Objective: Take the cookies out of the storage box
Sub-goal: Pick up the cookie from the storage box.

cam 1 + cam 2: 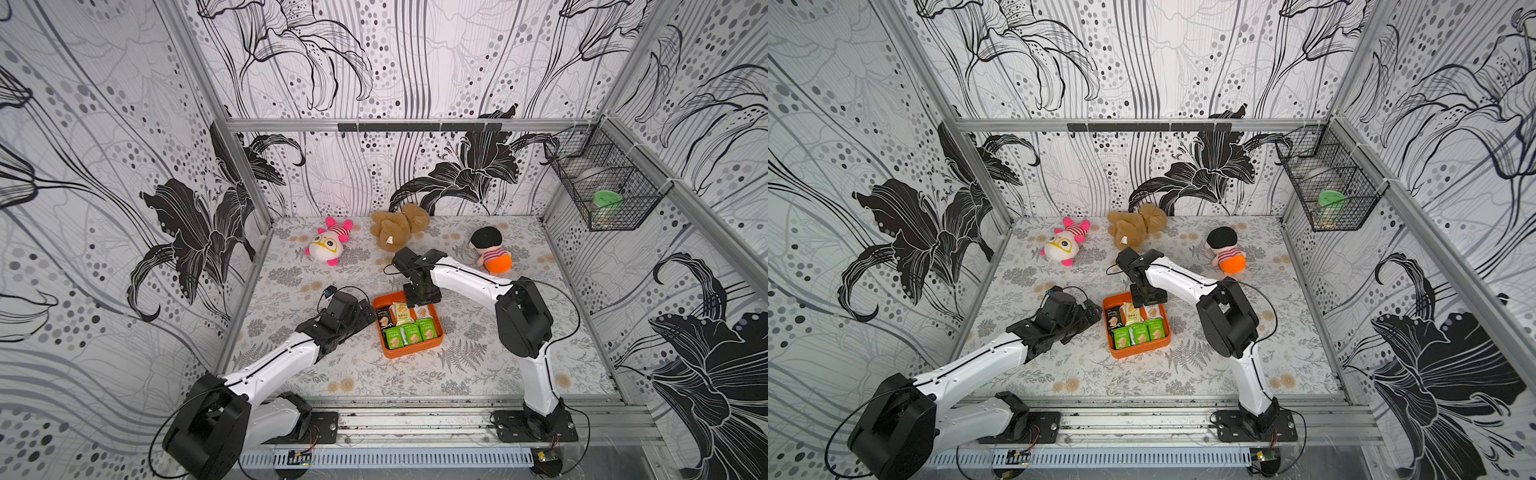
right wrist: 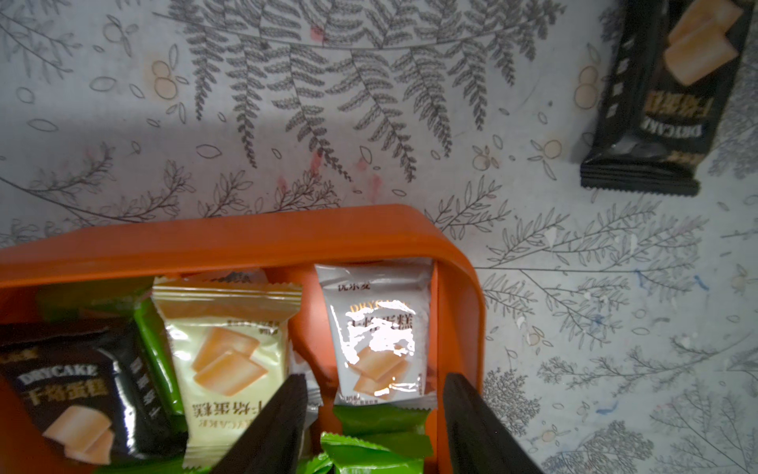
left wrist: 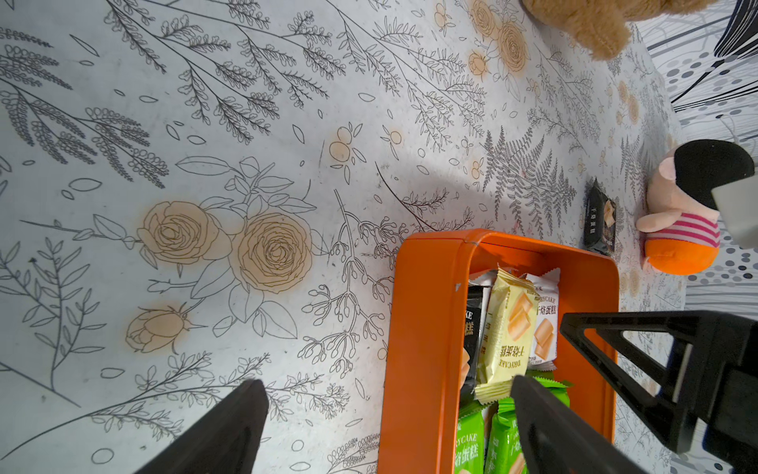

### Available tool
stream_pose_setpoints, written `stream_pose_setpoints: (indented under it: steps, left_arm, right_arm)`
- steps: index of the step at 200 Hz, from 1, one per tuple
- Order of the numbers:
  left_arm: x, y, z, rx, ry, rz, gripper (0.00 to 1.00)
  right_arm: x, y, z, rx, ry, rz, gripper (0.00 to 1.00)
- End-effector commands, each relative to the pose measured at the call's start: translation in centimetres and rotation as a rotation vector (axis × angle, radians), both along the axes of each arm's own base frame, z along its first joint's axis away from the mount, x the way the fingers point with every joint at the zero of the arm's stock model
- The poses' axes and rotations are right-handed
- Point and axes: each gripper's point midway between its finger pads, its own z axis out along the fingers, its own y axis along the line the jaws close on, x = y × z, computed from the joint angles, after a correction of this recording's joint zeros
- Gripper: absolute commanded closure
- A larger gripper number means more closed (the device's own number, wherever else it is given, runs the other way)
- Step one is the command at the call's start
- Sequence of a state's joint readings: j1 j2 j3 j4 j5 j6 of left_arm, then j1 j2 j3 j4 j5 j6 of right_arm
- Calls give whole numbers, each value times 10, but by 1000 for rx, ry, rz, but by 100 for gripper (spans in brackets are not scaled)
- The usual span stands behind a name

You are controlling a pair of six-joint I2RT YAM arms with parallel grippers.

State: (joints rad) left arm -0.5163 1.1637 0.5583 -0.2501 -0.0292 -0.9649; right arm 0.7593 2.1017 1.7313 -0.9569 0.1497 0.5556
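Note:
The orange storage box point(image 1: 411, 352) point(image 1: 1140, 350) sits mid-table and holds several cookies: three green packets point(image 1: 411, 334) in front, a cream one point(image 1: 402, 313) point(image 2: 225, 349), a black one point(image 2: 69, 394) and a white one point(image 2: 377, 328). One more black packet point(image 2: 656, 106) point(image 3: 601, 221) lies on the table beyond the box. My right gripper point(image 1: 422, 297) point(image 2: 373, 394) hangs open over the box's far right corner, its fingers either side of the white packet's end and holding nothing. My left gripper point(image 1: 370, 313) point(image 3: 387, 406) is wide open astride the box's left wall point(image 3: 426, 328).
Three plush toys lie along the back: a pink-and-white one point(image 1: 328, 247), a brown bear point(image 1: 397, 228) and a black-haired doll in orange point(image 1: 490, 249). A black wire basket point(image 1: 602, 187) hangs on the right wall. Patterned walls enclose the table.

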Motion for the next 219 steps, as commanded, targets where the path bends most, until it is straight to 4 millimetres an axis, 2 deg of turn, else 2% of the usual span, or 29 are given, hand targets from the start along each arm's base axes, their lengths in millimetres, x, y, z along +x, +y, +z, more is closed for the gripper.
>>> stream_pose_setpoints:
  steps: [1,29,69,151,184,219]
  left_arm:
    - [0,5,5,33,-22,-3,3]
    - [-2,8,6,32,-30,6,3]
    - [-4,10,4,34,-25,12,3]
    - [-3,12,10,47,-30,14,3]
    - [-2,12,11,50,-33,15,3]
    - [-3,11,9,51,-31,10,3]
  right_arm:
    - [-4,-11,-16,-66,20,-48,41]
    - [-3,-17,-22,-97,13,-66,41]
    - [0,-15,-31,-110,21,-60,41]
    - [0,3,-43,-27,44,-40,41]
    - [4,12,-35,18,28,-34,42]
    - [4,-1,-22,-33,2,-52,41]
